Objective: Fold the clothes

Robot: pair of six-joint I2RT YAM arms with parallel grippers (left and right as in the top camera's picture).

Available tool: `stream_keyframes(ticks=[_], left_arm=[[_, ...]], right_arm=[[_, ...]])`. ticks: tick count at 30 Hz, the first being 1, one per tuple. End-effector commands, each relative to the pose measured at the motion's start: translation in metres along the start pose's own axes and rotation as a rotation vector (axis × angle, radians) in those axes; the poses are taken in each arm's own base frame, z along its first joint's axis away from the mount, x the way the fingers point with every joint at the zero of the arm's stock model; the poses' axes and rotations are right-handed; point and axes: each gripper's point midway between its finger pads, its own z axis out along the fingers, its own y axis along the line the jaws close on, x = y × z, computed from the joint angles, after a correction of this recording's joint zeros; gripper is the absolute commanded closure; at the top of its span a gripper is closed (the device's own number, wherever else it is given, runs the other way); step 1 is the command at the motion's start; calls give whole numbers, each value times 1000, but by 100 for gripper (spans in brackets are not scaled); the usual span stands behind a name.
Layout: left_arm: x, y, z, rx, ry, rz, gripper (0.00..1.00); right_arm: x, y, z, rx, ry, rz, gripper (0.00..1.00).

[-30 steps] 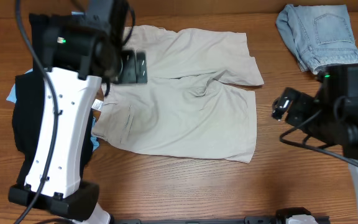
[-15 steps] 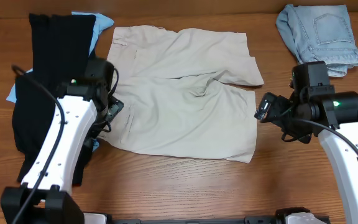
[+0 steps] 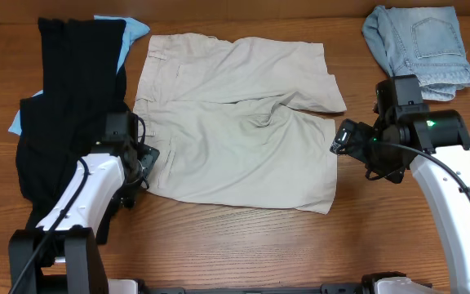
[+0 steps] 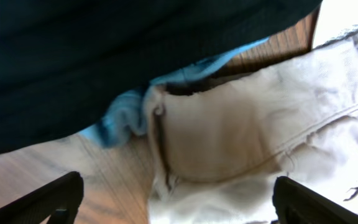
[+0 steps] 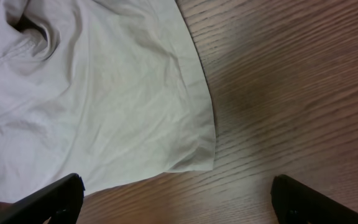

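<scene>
Even, soft light fell from above. The left wrist view was blurred, with the khaki shorts (image 4: 328, 81) washed out at right.

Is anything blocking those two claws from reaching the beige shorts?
Nothing visible does. The left gripper hangs at the waistband corner of the shorts, the right gripper beside a leg hem, with the shorts themselves between.

Bare table (image 3: 243, 237) is left along the near edge and right of the khaki shorts (image 3: 235, 122), so the near hem can be approached freely. Left side is crowded: black garment (image 3: 68, 98) over blue cloth (image 3: 135, 31), just beside the waistband. Far-right corner is taken by denim shorts (image 3: 419, 45), well apart.
</scene>
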Motion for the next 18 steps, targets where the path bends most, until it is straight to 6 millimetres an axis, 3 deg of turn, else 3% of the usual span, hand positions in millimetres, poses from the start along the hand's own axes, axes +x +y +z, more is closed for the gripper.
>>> stream_keyframes(ticks=[1, 7, 11, 12, 14, 15, 18], left_arm=[[4, -1, 10, 52, 5, -17, 2], [4, -4, 16, 84, -8, -19, 14], [5, -1, 17, 69, -1, -17, 25], [6, 1, 17, 61, 2, -16, 33], [8, 5, 17, 48, 7, -15, 61], [8, 7, 17, 40, 10, -14, 71], [10, 10, 17, 28, 16, -13, 85]], right_arm=[[-1, 1, 5, 4, 3, -12, 0], [-3, 2, 5, -1, -4, -12, 0], [-1, 3, 5, -2, 2, -3, 8], [0, 4, 6, -2, 4, 2, 8], [3, 7, 9, -3, 9, -2, 9], [4, 8, 11, -3, 11, -9, 9], [10, 11, 18, -3, 21, -17, 9]])
